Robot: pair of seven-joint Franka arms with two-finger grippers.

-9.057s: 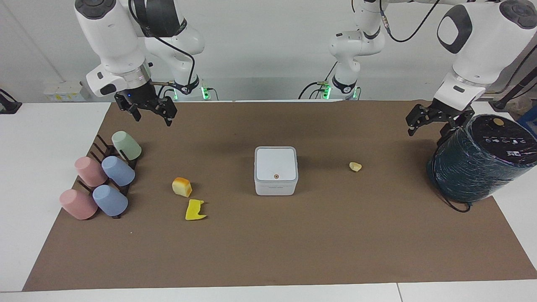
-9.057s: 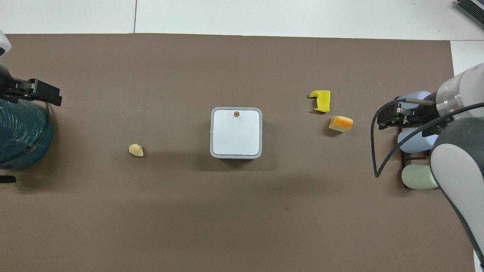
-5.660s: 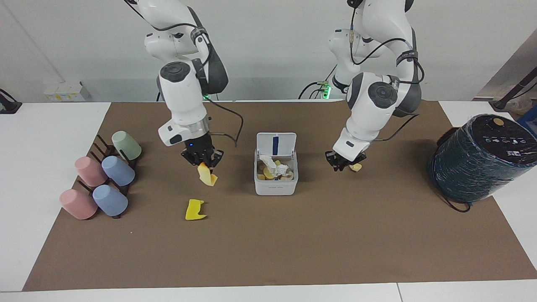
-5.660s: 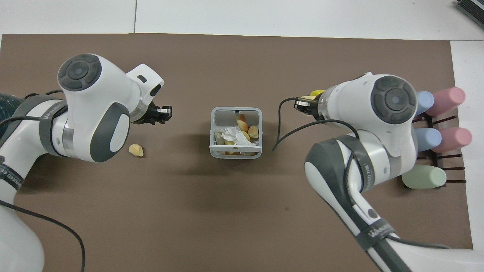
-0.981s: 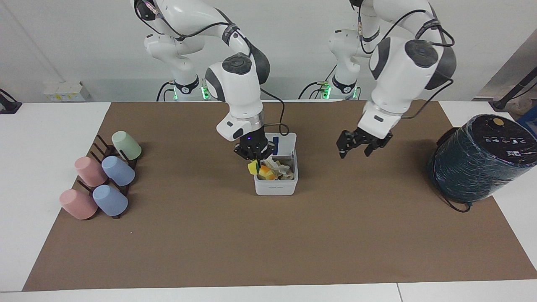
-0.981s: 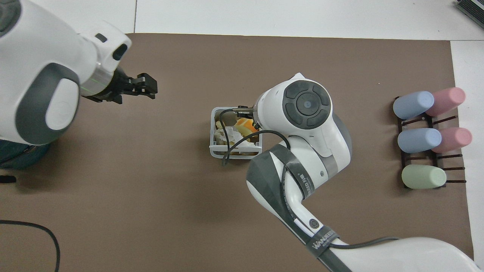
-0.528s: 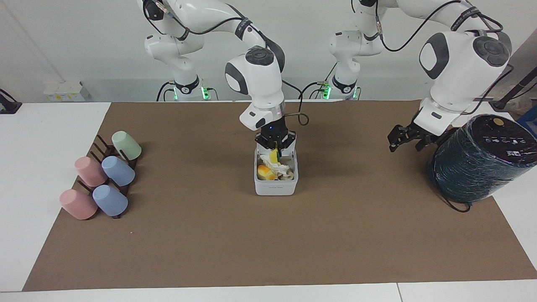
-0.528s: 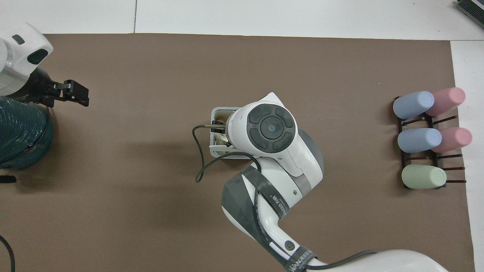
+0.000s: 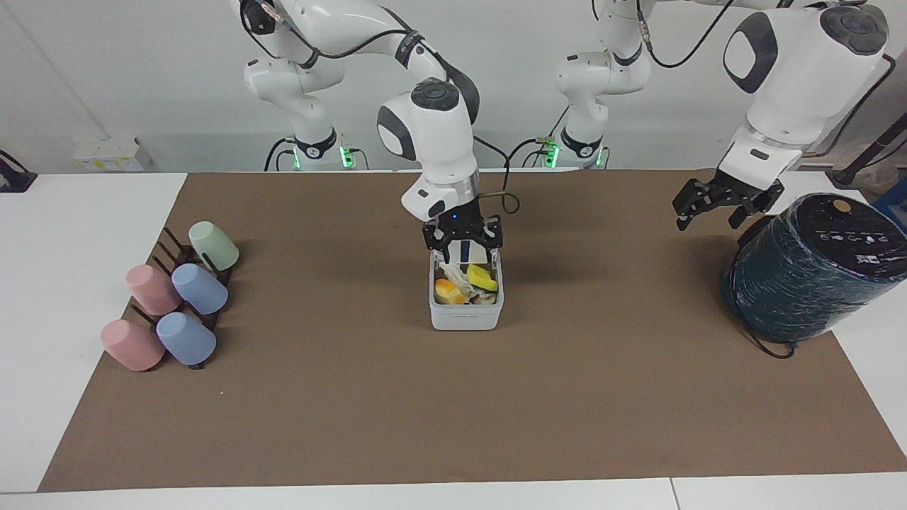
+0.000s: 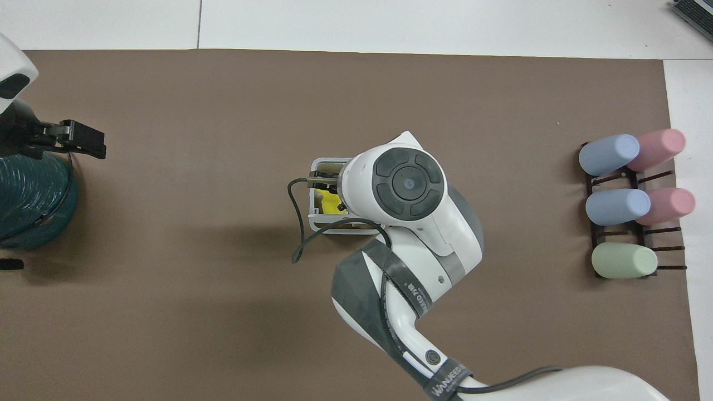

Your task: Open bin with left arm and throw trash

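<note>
The white bin [image 9: 465, 316] stands at the middle of the brown mat with its lid [image 9: 464, 252] up, blue strip showing. My right gripper [image 9: 463, 244] hangs open just over the bin's robot-side edge, holding nothing. The flat yellow piece [image 9: 482, 278] lies in the bin beside the orange-topped chunk [image 9: 446, 289] and crumpled white paper. In the overhead view the right arm covers most of the bin [image 10: 313, 218]; the yellow piece [image 10: 330, 201] shows. The pale lump is out of sight. My left gripper [image 9: 712, 207] is open and empty in the air beside the dark cylinder.
A big dark wrapped cylinder [image 9: 808, 273] stands at the left arm's end of the table, also in the overhead view [image 10: 28, 200]. A dark rack with several pastel cups [image 9: 173, 301] lies at the right arm's end. A cable loops from the right wrist beside the bin.
My right gripper has opened over the bin and the yellow piece has dropped in. My left gripper has shifted slightly beside the cylinder, still open.
</note>
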